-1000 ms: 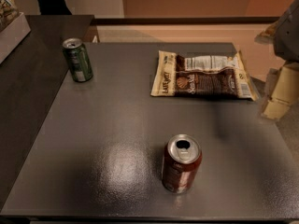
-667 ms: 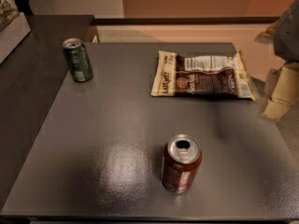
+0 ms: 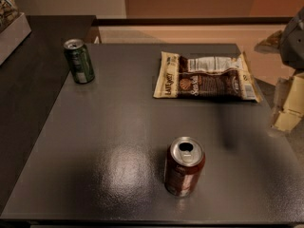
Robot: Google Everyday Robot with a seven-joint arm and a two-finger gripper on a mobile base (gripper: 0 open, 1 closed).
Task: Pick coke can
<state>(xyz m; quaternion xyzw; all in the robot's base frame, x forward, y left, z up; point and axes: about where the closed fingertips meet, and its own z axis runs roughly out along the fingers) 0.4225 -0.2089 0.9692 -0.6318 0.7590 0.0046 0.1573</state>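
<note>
The coke can (image 3: 184, 167) is dark red with a silver top and an open pull-tab hole. It stands upright on the dark grey table (image 3: 118, 141), near the front edge and a little right of the middle. My gripper (image 3: 288, 104) shows as pale beige parts at the right edge of the view, under a grey arm part (image 3: 293, 38). It hangs to the right of the can and farther back, well apart from it, and holds nothing that I can see.
A green can (image 3: 79, 61) stands upright at the table's back left. A brown and white snack bag (image 3: 205, 76) lies flat at the back right. A darker table (image 3: 28, 75) adjoins on the left, with a box (image 3: 10, 23) at its far corner.
</note>
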